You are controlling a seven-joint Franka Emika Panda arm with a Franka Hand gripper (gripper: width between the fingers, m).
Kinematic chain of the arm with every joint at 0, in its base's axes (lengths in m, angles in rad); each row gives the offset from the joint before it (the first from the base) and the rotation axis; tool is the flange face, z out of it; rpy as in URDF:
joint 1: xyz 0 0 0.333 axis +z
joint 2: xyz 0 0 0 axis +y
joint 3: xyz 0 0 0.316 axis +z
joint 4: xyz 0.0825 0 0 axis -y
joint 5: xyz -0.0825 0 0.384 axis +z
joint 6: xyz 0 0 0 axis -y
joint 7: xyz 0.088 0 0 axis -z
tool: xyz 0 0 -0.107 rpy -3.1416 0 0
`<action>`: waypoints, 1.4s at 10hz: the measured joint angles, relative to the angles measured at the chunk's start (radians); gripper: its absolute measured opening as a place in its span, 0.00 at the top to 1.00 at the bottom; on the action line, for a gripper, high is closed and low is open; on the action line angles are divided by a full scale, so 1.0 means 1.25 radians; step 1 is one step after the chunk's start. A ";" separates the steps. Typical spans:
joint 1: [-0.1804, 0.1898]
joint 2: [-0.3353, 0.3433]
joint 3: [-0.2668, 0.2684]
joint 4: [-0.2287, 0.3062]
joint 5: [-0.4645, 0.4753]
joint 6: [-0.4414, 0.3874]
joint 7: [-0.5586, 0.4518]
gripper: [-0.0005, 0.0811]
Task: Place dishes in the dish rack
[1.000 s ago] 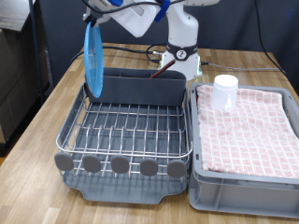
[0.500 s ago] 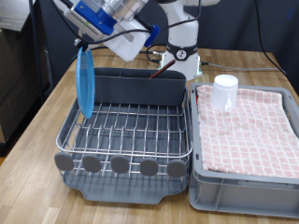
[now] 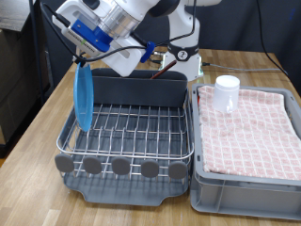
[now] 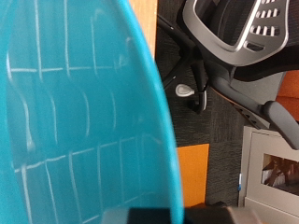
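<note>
The wooden counter (image 3: 38, 118) carries two large items: the wire dish rack (image 3: 132, 132) toward its left edge in the exterior view, and a grey crate (image 3: 246, 188) lined with pink checked cloth (image 3: 249, 127) at its right edge. The gripper (image 3: 81, 62) hangs above the rack's left side, clamped on the top rim of the light-blue plate (image 3: 84, 99), which stands on edge, its lower rim at or just above the wires; contact cannot be made out. The wrist view's left half is filled by the plate's face. A small white cup (image 3: 227, 92) sits on the cloth near the crate's far corner. Judged risk: released between wires off-slot, the plate could tip flat or slide.
</note>
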 joint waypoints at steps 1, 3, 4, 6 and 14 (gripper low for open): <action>0.000 0.005 -0.003 -0.006 -0.005 0.010 0.010 0.97; 0.000 0.016 -0.010 -0.017 -0.012 0.034 0.025 0.97; 0.000 0.022 -0.013 -0.020 -0.013 0.041 0.031 0.97; 0.000 0.032 -0.017 -0.026 -0.015 0.059 0.042 0.97; 0.000 0.046 -0.020 -0.043 0.000 0.087 0.066 0.74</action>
